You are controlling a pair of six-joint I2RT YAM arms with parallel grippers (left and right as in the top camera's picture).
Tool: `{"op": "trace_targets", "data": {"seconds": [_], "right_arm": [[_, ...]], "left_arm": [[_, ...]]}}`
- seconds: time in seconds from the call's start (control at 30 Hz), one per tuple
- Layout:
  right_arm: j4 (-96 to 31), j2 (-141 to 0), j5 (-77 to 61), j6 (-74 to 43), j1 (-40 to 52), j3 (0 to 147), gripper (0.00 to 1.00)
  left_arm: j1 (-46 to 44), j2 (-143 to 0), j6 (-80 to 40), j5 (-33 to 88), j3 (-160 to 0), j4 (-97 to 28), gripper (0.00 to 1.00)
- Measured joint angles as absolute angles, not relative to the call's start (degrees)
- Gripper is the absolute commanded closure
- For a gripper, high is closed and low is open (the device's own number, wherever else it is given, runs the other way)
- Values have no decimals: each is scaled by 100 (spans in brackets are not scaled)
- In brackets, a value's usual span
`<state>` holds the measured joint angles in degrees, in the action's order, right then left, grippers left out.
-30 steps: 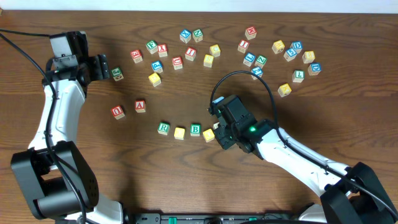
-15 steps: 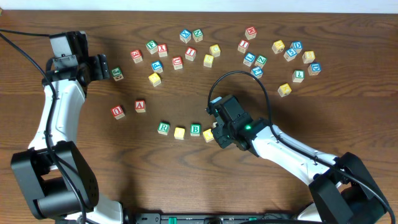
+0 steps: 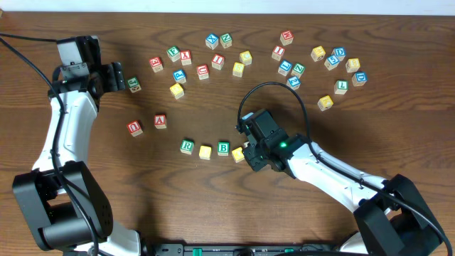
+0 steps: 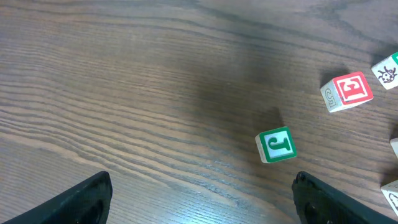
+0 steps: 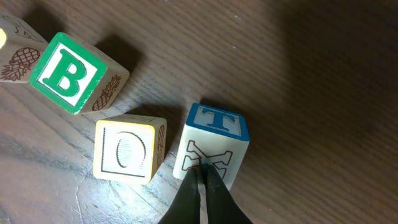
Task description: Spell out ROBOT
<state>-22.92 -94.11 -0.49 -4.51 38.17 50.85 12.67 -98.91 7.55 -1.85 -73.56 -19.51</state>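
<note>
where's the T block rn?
Right wrist view, centre: the T cube sits just right of the yellow O cube, with the shut right gripper at its near face.

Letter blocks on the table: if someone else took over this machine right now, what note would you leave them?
Left gripper: open, empty, near the green J cube.
Right gripper: shut, tips pressed against the side of T.
Row so far: R, yellow cube, B, O, then T, slightly askew.
Done: all five letters are in the row.
Left: probably straighten T, then back the arm away.
</note>
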Motion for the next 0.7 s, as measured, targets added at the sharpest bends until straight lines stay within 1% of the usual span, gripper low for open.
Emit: {"op": "trace_targets", "data": {"seconds": [0.7], "right_arm": [[-2261, -9358, -62, -423, 3822, 4995, 99]], "left_arm": [[1267, -9891, 755, -185, -7356, -1951, 9]]}}
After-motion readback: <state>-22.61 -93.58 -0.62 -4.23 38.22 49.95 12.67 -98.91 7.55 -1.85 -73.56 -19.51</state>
